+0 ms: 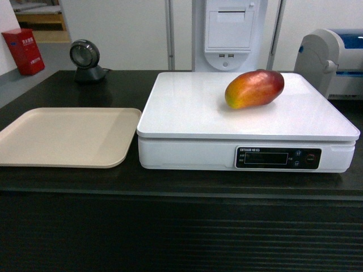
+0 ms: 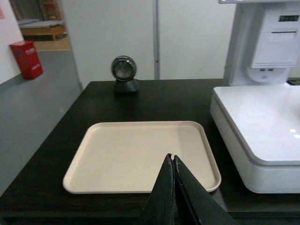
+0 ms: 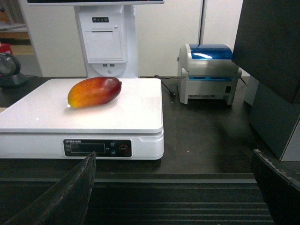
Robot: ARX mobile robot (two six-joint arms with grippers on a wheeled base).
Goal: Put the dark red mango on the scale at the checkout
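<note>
The dark red mango (image 1: 254, 88) (image 3: 94, 92) lies on its side on the white platform of the scale (image 1: 187, 113) (image 3: 140, 105), toward the back right, with nothing touching it. The scale (image 2: 262, 136) stands on the black checkout (image 1: 170, 226) (image 3: 211, 136) counter. My left gripper (image 2: 172, 157) is shut and empty, held back in front of the beige tray. My right gripper (image 3: 173, 164) is open wide and empty, held back in front of the counter's ribbed face, right of the scale's display. Neither gripper shows in the head view.
A beige tray (image 1: 34, 141) (image 2: 103, 154) lies left of the scale. A round scanner (image 1: 85, 56) (image 2: 123, 70) stands at the back left. A receipt printer stand (image 1: 229, 34) rises behind the scale. A blue-topped label printer (image 3: 208, 72) (image 1: 334, 56) sits right, a dark box (image 3: 276, 70) beside it.
</note>
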